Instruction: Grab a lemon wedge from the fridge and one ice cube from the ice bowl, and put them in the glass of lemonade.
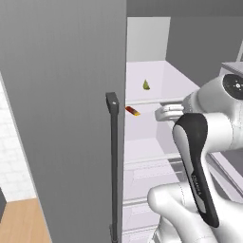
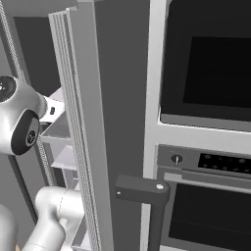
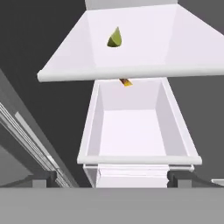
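You are looking into the fridge [image 1: 61, 95], a tall grey cabinet with both doors swung open. In the left base view its open left door fills the left half, with a long dark bar handle [image 1: 113, 166] running down its edge. To the right of that, the lit white interior shows.

On an upper white shelf [image 1: 161, 78] lies a small yellow-green wedge — the lemon wedge [image 1: 146, 85]. It rests alone near the middle of the shelf, pointed end up. Below the shelf's front edge sits a small red-and-yellow item [image 1: 133, 111]; it is too small to identify.

The white arm rises from the lower right and reaches toward the interior at about the height of that lower level.

In the hand view, the end effector [image 3: 112, 183] has its two dark tips spread far apart at the bottom corners, holding nothing. Ahead of it is an open white drawer [image 3: 89, 127], and above that the shelf with the lemon wedge [image 3: 115, 38], well apart from the tips.

In the right base view, the open right fridge door [image 2: 98, 122] stands edge-on beside a black wall oven [image 2: 206, 73].
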Robot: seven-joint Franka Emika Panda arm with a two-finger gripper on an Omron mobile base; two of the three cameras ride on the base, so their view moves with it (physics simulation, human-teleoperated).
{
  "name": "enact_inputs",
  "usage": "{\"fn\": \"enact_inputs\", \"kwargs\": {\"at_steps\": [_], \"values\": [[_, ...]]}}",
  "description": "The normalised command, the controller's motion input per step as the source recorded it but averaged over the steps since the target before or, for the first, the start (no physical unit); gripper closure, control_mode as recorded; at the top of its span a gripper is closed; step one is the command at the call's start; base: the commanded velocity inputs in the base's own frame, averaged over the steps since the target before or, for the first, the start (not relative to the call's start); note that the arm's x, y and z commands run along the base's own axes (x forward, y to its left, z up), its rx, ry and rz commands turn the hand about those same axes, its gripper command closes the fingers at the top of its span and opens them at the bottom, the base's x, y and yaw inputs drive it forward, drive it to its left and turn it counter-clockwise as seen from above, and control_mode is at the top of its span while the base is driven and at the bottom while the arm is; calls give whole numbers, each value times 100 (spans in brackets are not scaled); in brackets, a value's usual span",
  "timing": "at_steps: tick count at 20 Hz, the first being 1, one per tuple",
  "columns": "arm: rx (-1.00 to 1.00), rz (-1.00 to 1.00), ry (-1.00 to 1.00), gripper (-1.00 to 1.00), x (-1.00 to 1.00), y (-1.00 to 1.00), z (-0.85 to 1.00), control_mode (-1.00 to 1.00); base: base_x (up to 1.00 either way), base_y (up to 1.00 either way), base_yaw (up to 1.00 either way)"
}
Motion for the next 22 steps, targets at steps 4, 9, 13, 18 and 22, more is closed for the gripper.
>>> {"fn": "enact_inputs", "kwargs": {"at_steps": [4,9,13,18,22], "values": [[-1,0,-12,-100,28,0,17,-100,0,0,0],[0,0,-7,-100,24,0,17,-100,0,0,0],[0,0,0,-100,24,0,31,-100,0,0,0],[1,-2,4,-100,43,0,28,-100,0,0,0],[1,-5,12,-100,66,0,1,-100,0,0,0]]}}
